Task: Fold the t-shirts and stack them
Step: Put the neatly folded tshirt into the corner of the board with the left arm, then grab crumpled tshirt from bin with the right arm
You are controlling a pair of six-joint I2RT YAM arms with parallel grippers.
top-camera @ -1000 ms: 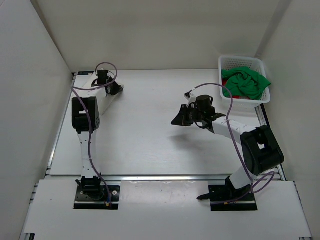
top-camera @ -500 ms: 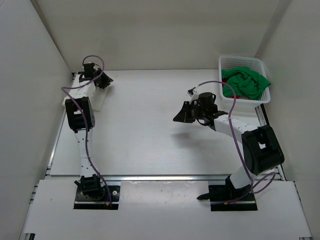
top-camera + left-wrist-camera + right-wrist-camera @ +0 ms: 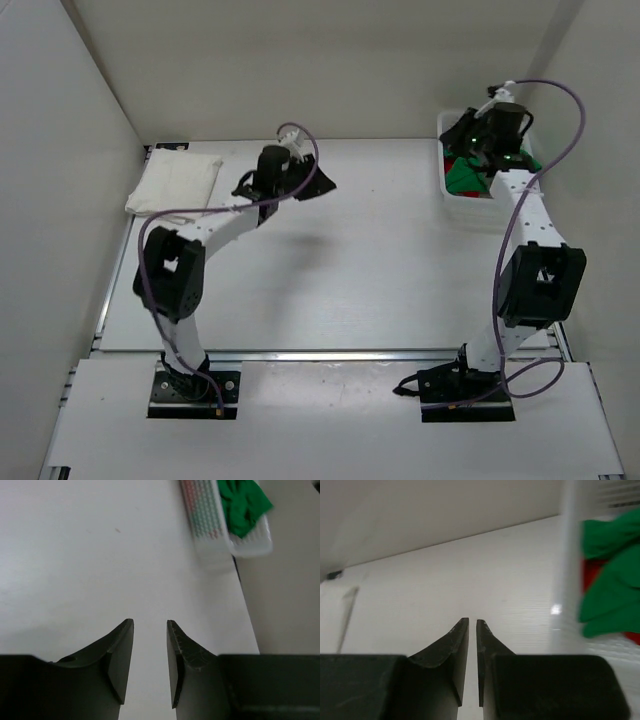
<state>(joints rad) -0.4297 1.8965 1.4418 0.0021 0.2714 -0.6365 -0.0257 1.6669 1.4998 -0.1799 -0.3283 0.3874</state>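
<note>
The white t-shirt [image 3: 175, 180] lies folded flat at the table's far left corner, with no gripper on it. My left gripper [image 3: 318, 182] hovers over the back middle of the table, to the right of that shirt. It is open, and only bare table shows between its fingers [image 3: 177, 650]. The green t-shirt [image 3: 467, 176] lies crumpled in the white basket [image 3: 480, 208] at the far right, on top of the red t-shirt [image 3: 592, 572]. My right gripper [image 3: 462, 135] hangs at the basket's left rim, its jaws a narrow slit apart and empty [image 3: 472, 622].
White walls enclose the table on the left, back and right. The basket's mesh wall [image 3: 567, 555] stands just right of the right fingers. The basket [image 3: 205, 525] with the green cloth [image 3: 242, 505] also shows far ahead in the left wrist view.
The left arm swung from the far left corner to the back middle, jaws opened, leaving the white shirt folded there. The right arm moved from mid-table to the basket, and its jaws parted slightly.
</note>
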